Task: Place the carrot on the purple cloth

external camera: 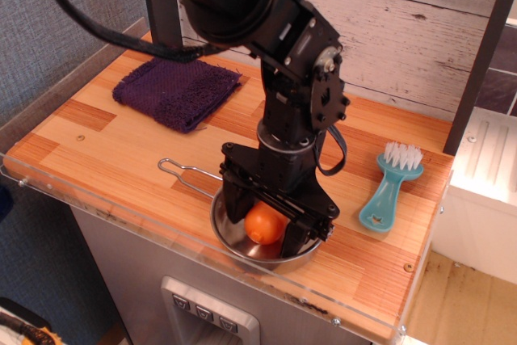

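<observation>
Gripper (265, 228) is down in the steel pan (242, 250) at lower centre, jaws spread either side of the carrot (263, 225). Whether they touch it is unclear. Purple cloth (175, 89) lies upper left.

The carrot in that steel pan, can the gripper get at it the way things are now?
Probably yes. The gripper is down inside the steel pan, with one finger on each side of the carrot and nothing between them, though contact isn't clear.
</observation>
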`<state>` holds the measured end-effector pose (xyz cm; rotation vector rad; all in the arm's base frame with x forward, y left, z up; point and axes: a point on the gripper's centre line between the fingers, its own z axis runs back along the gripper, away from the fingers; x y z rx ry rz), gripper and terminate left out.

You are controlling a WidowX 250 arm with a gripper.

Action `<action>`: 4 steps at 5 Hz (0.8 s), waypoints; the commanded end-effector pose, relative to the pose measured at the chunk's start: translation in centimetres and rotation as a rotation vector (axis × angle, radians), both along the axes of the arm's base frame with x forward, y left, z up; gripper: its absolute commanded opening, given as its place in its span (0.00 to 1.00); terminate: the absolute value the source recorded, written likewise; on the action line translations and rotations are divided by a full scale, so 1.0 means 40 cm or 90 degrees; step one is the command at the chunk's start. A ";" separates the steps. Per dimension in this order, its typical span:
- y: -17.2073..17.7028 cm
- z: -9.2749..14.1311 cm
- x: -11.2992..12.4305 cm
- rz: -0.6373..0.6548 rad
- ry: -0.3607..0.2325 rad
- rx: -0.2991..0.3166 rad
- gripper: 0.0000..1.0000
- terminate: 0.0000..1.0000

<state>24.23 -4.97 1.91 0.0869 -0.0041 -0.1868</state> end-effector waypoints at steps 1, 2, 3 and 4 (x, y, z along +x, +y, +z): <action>-0.005 0.039 0.015 -0.036 -0.032 -0.005 0.00 0.00; 0.018 0.082 0.025 -0.042 -0.047 -0.015 0.00 0.00; 0.077 0.181 0.037 -0.041 -0.081 -0.045 0.00 0.00; 0.192 0.241 0.072 -0.004 -0.101 -0.063 0.00 0.00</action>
